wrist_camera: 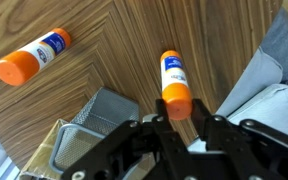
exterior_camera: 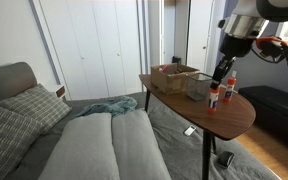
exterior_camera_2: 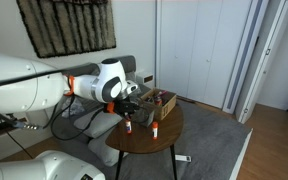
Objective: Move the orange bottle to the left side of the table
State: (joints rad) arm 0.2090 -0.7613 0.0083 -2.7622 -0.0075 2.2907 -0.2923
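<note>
Two white bottles with orange caps stand upright on the oval dark wooden table (exterior_camera: 236, 116). In the wrist view my gripper (wrist_camera: 179, 125) has its fingers on both sides of the orange cap of one bottle (wrist_camera: 174, 80), which stands near the table's edge. It also shows in both exterior views (exterior_camera: 229, 90) (exterior_camera_2: 127, 125), right under the gripper (exterior_camera: 223, 74) (exterior_camera_2: 130, 108). The second bottle (wrist_camera: 34, 57) (exterior_camera: 213, 97) (exterior_camera_2: 155, 130) stands apart on the tabletop.
A dark wire mesh basket (wrist_camera: 102, 108) (exterior_camera: 198, 86) sits close beside the gripper, with a brown cardboard box (exterior_camera: 171, 76) (exterior_camera_2: 160, 101) behind it. A grey couch (exterior_camera: 94, 140) lies beside the table. White closet doors (exterior_camera: 94, 45) stand behind.
</note>
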